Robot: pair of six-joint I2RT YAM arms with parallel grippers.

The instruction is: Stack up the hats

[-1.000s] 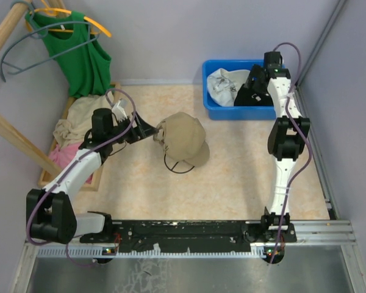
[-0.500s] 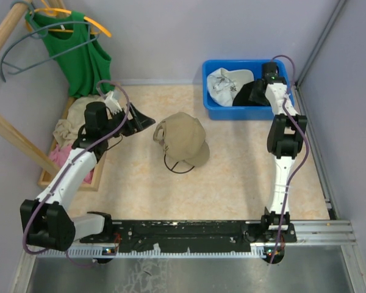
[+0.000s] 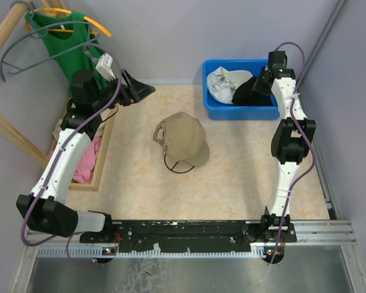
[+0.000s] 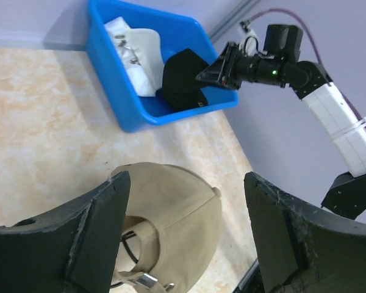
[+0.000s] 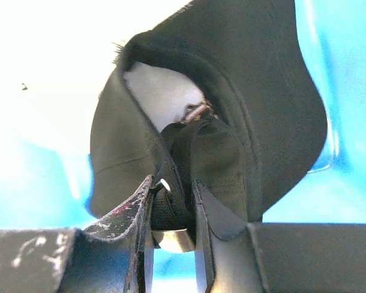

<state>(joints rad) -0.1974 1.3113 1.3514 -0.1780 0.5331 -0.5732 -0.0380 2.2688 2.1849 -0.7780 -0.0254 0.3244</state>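
At table centre lies the tan cap (image 3: 182,139). At one o'clock, the white cap (image 3: 222,83) and black cap (image 3: 250,93) lie unstacked in the blue bin (image 3: 241,113). The right gripper (image 5: 171,201) pinches the black cap's strap. The left gripper (image 3: 143,91), at eleven o'clock, gapes empty.

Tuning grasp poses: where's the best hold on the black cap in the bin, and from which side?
Probably the back strap, from above at the right end of the bin. The black cap sits tilted with its open back towards the right hand, so the strap shows as a thin band that the fingers can straddle. The crown looks floppy, and the white cap crowds its left.
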